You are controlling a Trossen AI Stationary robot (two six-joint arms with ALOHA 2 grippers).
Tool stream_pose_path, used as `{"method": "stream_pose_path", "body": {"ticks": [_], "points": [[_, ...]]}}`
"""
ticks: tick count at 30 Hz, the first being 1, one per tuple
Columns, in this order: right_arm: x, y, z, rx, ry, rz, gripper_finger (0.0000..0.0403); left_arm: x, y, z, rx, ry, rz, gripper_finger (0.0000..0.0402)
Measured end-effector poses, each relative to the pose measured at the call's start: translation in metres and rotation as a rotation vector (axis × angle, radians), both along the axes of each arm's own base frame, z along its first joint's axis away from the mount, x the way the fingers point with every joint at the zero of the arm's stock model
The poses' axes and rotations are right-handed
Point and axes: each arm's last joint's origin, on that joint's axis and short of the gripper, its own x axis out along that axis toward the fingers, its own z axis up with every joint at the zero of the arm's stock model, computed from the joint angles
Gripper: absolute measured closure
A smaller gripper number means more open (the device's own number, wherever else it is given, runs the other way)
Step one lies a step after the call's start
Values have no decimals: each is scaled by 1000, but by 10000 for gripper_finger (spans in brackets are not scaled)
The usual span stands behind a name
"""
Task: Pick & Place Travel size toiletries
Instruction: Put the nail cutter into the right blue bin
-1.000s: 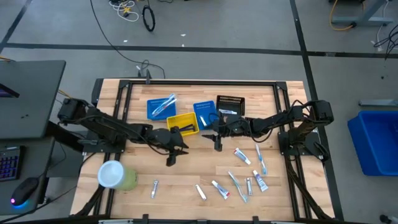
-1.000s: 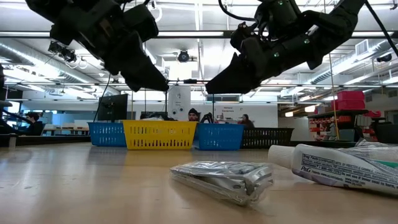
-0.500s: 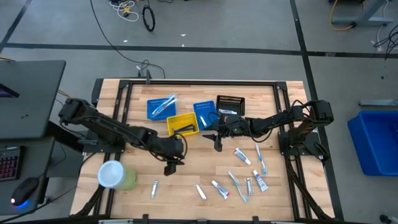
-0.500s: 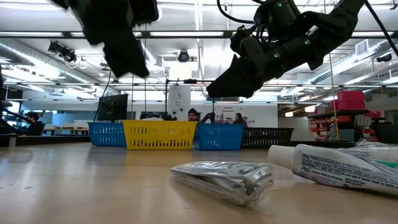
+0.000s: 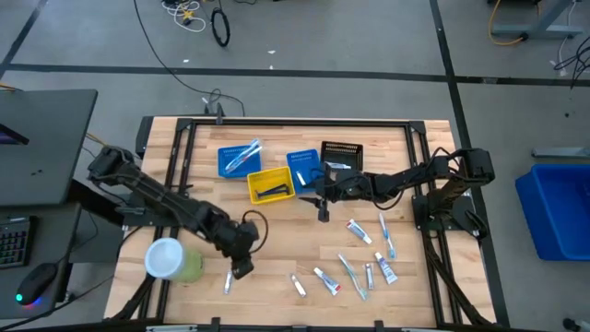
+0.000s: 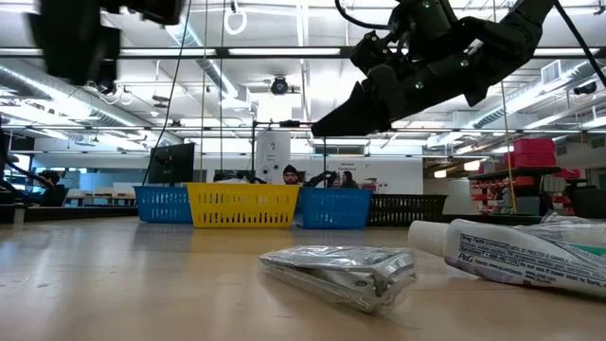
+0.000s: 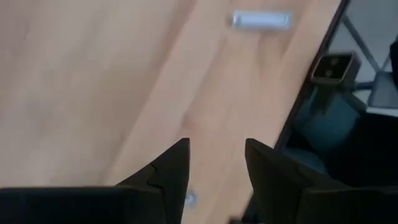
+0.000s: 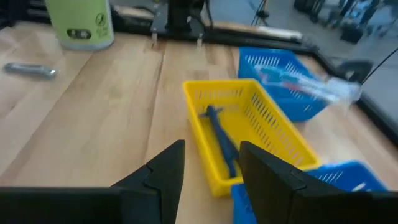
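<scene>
Travel toiletries lie on the wooden table: a silver packet [image 5: 229, 279], white tubes [image 5: 297, 284] [image 5: 325, 278] [image 5: 358, 231] and slim toothbrushes [image 5: 350, 272] [image 5: 385, 231]. My left gripper [image 5: 241, 263] [image 7: 214, 174] is open above the near-left part of the table, just far of the silver packet, and holds nothing. A silver packet [image 7: 261, 20] lies ahead of it in the left wrist view. My right gripper [image 5: 321, 207] [image 8: 211, 162] hangs open and empty beside the yellow bin [image 8: 249, 134]. That bin holds a dark blue razor [image 8: 221, 140].
A green cylinder with a white lid [image 5: 171, 261] stands near the left gripper. Two blue bins [image 5: 240, 159] [image 5: 302, 168] and a black bin [image 5: 341, 155] sit along the far side. In the low view a foil packet [image 6: 341, 270] and a toothpaste tube [image 6: 521, 256] lie close.
My left gripper has moved from beside the yellow bin toward the table's near edge, ending close to the silver packet. In the low view it has slid off to the picture's upper left.
</scene>
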Motion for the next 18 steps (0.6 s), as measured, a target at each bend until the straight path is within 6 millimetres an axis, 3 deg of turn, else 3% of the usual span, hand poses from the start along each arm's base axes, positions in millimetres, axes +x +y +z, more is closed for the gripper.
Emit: {"method": "stream_pose_path", "body": {"ticks": [6, 13, 18], "points": [[1, -8, 6, -13, -60, -21, 239, -5, -27, -25, -58, 178, 46, 217], [2, -14, 11, -16, -118, -42, 236, -3, -36, -61, -29, 401, 182, 214], [2, -18, 13, -24, -133, -52, 237, -3, -40, -73, -51, 485, 262, 218]]}}
